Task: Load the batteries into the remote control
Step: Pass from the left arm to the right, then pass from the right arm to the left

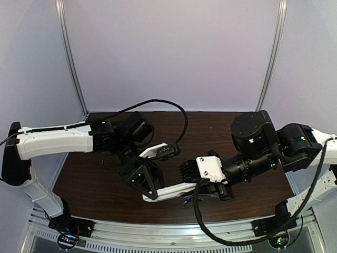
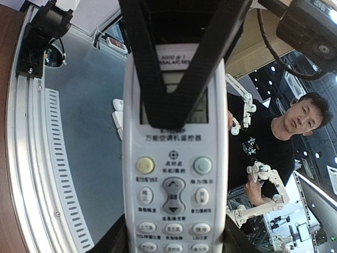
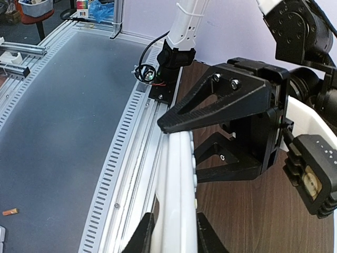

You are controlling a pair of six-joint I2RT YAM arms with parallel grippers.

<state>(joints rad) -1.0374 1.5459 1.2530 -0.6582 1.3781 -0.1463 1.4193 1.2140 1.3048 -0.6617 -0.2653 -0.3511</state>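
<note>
The remote control (image 1: 171, 190) is a slim white bar held off the table between both grippers. My left gripper (image 1: 150, 192) is shut on its long edges. In the left wrist view (image 2: 171, 245) the button face and display (image 2: 174, 179) point at the camera. My right gripper (image 1: 204, 188) is shut on the other end, one finger on the button face and one on the back (image 3: 176, 232). The right wrist view shows the remote (image 3: 176, 174) edge-on. Small bluish-purple batteries (image 1: 186, 201) lie on the table just under the remote, partly hidden.
The dark wood table (image 1: 95, 179) ends in a metal rail (image 1: 158, 232) at its near edge, right below the remote. White booth walls stand behind the table. The left arm's wrist block (image 3: 310, 179) is close to the left of the right gripper.
</note>
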